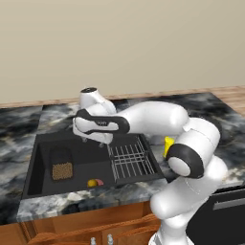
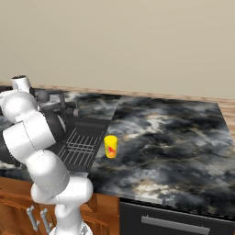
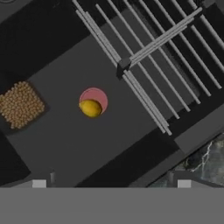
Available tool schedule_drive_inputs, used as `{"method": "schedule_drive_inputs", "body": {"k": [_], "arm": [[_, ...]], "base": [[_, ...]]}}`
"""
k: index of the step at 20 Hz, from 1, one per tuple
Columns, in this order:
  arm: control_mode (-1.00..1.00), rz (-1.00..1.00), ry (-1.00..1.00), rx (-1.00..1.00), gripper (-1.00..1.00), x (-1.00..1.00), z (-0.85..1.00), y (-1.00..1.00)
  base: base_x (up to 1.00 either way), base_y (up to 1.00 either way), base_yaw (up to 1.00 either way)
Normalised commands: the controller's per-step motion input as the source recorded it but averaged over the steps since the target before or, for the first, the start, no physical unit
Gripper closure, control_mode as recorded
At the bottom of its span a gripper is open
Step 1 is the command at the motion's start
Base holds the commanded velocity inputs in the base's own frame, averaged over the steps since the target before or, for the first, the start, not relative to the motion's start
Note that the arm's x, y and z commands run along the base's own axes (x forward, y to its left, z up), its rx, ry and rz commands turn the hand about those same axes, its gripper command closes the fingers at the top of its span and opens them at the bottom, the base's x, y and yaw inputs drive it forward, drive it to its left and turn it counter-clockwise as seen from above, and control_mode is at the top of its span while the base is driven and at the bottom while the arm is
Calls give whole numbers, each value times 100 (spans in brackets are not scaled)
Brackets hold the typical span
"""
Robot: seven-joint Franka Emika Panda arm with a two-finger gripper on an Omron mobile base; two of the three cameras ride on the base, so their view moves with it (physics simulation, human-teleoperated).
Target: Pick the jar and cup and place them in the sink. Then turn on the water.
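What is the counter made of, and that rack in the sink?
The counter looks like polished dark marble, going by its swirly grey-and-white veins. The rack in the sink looks like thin grey metal wire, though paint or plastic can't be ruled out.

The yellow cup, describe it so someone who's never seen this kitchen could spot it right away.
Find the black sink in the dark marbled counter. On the counter beside the sink's wire rack stands the cup, upright, bright yellow with a red mark.
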Motion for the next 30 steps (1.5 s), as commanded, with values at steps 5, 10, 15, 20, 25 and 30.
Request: {"method": "schedule_drive_inputs", "body": {"k": [5, 10, 15, 20, 25, 30], "arm": [[-100, 24, 0, 0, -100, -24, 31, -68], [-100, 21, 0, 0, -100, -32, 37, -57], [-100, 20, 0, 0, -100, -39, 23, -53], [-100, 17, 0, -3, -100, -33, 5, -50], [-100, 12, 0, -1, -100, -8, 6, -49], [-100, 9, 0, 0, -100, 0, 17, -46]], "base": [[0, 0, 0], [0, 0, 0], [0, 0, 0], [0, 0, 0], [0, 0, 0], [0, 0, 0]]}}
